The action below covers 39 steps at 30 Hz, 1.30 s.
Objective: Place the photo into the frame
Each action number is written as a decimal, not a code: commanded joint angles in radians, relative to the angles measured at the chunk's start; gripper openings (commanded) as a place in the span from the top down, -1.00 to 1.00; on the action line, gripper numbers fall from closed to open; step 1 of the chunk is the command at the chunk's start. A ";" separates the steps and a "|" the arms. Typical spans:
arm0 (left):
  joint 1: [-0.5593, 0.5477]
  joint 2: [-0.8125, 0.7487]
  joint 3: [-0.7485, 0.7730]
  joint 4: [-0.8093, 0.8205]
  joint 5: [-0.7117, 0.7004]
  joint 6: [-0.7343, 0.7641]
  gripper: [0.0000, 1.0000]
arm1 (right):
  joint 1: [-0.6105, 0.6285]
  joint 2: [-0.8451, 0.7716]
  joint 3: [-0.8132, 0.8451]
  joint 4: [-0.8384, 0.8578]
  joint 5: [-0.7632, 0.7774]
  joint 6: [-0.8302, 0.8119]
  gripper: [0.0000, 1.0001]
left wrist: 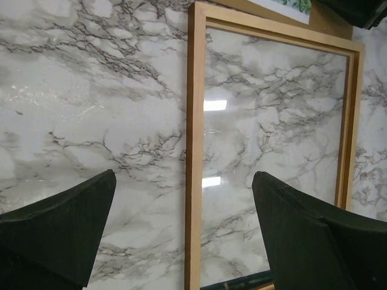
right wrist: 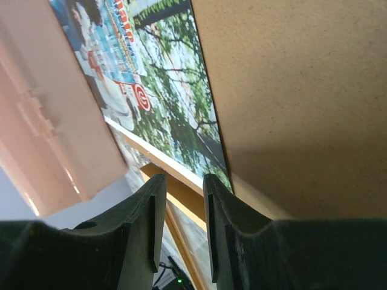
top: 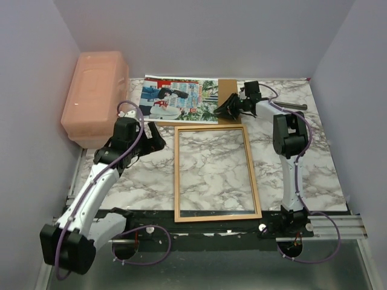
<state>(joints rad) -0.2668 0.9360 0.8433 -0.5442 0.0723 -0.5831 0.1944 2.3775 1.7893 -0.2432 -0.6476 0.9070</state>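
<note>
Right gripper [right wrist: 183, 181] nearly closed at photo [top: 175, 99] edge (can't tell if it's pinching anything); risk: it drags the backing board [top: 228, 87] along. Left gripper [left wrist: 184, 176] wide open near frame [top: 176, 175].

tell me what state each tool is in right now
left tool: wide open, holding nothing
right tool: open only a narrow gap, holding nothing

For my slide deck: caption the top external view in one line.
Right claw poised at the photo's edge over the backing board; left claw hovers beside the empty frame.
</note>
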 commanded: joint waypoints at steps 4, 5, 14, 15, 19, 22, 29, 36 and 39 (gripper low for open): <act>0.065 0.342 0.101 0.179 0.186 -0.084 -0.92 | -0.001 0.015 -0.066 0.263 -0.115 0.164 0.24; 0.073 0.381 0.128 0.190 0.199 -0.088 -0.89 | -0.001 0.023 -0.065 0.289 -0.127 0.179 0.24; 0.092 0.620 0.359 0.155 0.163 -0.027 -0.83 | -0.001 0.004 -0.017 0.055 0.042 0.032 0.24; 0.092 0.653 0.386 0.143 0.154 -0.018 -0.83 | -0.001 0.001 -0.004 0.012 0.075 -0.005 0.24; 0.093 0.779 0.518 0.073 0.109 0.017 -0.75 | -0.001 -0.017 0.017 -0.145 0.166 -0.113 0.23; 0.100 0.886 0.658 -0.026 0.043 0.034 -0.70 | -0.002 -0.025 0.021 -0.204 0.201 -0.166 0.22; 0.103 1.103 0.957 -0.207 -0.039 0.113 -0.69 | -0.003 -0.063 0.025 -0.263 0.366 -0.235 -0.03; 0.103 1.146 0.996 -0.218 0.045 0.134 -0.72 | -0.018 0.058 0.156 -0.406 0.481 -0.308 -0.08; 0.102 1.099 0.946 -0.178 0.073 0.135 -0.72 | -0.039 0.060 0.126 -0.413 0.497 -0.310 -0.07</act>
<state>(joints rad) -0.1692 2.0964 1.8313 -0.7357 0.0940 -0.4732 0.1894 2.3703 1.9400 -0.5354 -0.2882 0.6556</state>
